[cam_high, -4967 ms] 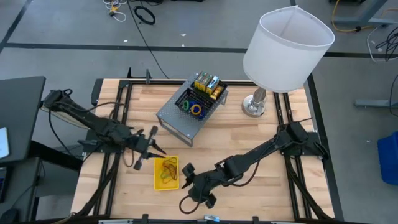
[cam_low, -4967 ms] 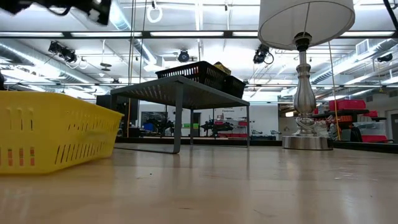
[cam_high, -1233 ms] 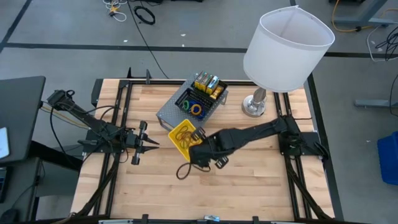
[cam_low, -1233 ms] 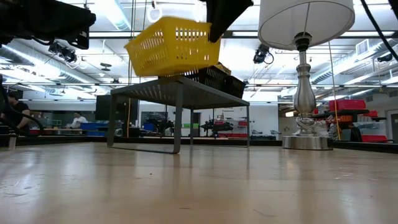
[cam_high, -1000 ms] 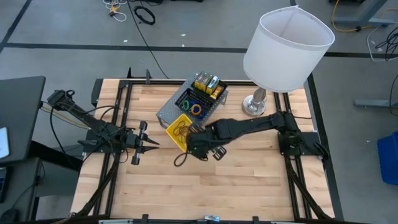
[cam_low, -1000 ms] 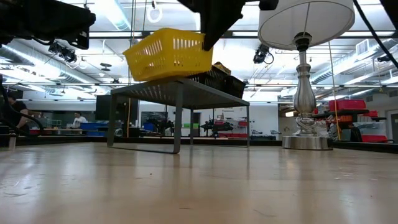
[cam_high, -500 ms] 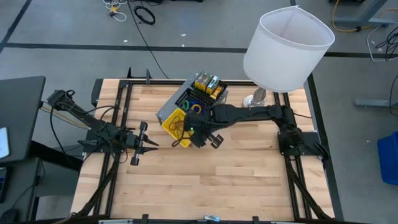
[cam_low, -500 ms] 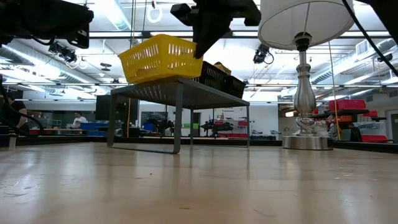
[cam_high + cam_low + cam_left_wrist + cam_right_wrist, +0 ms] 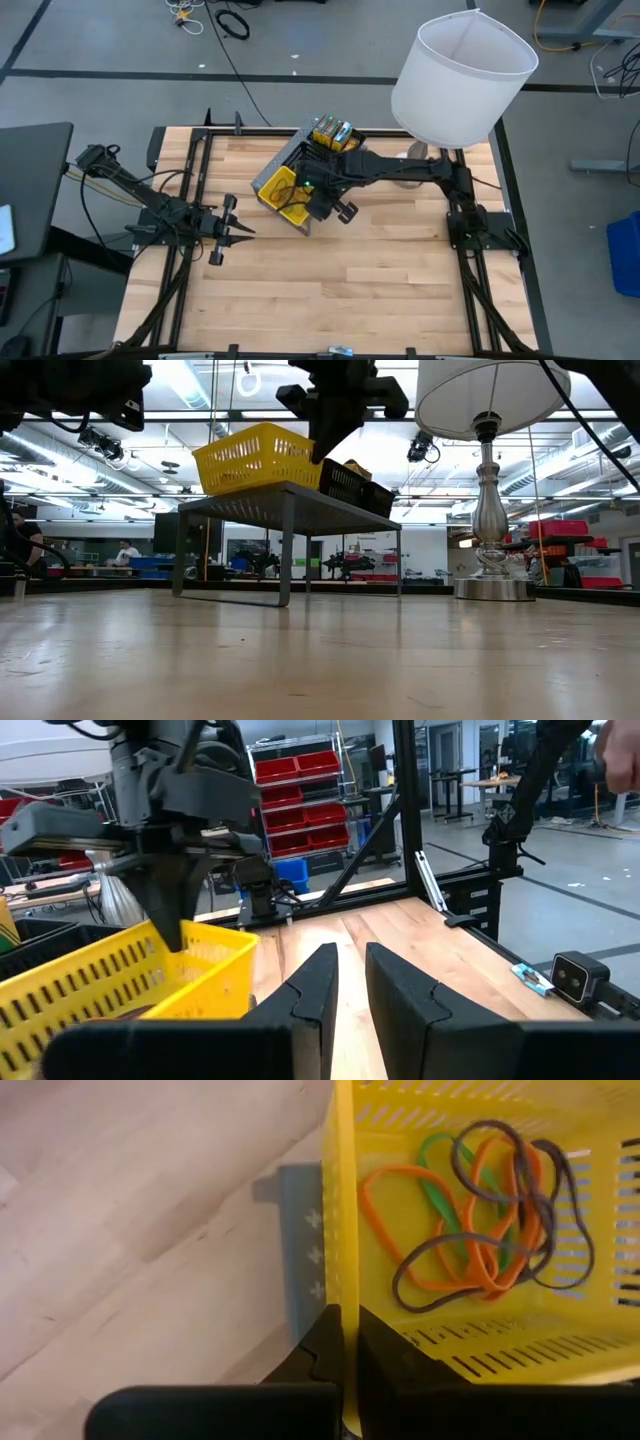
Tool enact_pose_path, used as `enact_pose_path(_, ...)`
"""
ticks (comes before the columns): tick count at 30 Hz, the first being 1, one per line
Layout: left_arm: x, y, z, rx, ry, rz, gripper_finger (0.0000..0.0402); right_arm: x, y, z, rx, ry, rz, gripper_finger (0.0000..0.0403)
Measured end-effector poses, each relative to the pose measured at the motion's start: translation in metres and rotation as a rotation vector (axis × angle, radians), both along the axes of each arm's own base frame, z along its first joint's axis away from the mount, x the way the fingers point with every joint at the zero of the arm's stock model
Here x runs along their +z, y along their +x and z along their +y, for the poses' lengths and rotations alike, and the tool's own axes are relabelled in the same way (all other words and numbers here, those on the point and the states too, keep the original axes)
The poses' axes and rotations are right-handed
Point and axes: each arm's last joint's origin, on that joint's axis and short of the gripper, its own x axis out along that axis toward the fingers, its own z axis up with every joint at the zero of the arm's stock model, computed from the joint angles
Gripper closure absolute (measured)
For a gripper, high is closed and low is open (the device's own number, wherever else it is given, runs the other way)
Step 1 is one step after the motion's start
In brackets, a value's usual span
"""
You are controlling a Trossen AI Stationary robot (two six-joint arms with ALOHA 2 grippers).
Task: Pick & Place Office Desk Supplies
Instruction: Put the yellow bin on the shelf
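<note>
Yellow basket [image 9: 281,192] sits on the grey riser [image 9: 266,176] from above, my right claw [image 9: 318,197] pinching its rim beside the black trays [image 9: 318,152]. Low down, the lamp [image 9: 489,480] stands right. Wrist shows rubber bands [image 9: 470,1210] inside. My left claw [image 9: 243,232] waits, nearly closed, empty.

Basket [image 9: 283,192] on riser [image 9: 290,500], mesh trays [image 9: 322,160] behind it, rubber bands [image 9: 470,1210] inside
</note>
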Motion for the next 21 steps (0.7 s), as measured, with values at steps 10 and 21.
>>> enact_pose_path(10,-0.0001,0.0,0.0,0.001,0.008,-0.001,0.034,-0.0009,0.0002,-0.0065,-0.066,0.002,0.0,0.0359)
enact_pose_path(21,-0.0001,0.0,0.0,0.001,0.014,-0.002,0.034,0.0006,0.0037,-0.0061,-0.142,-0.041,-0.042,0.0273)
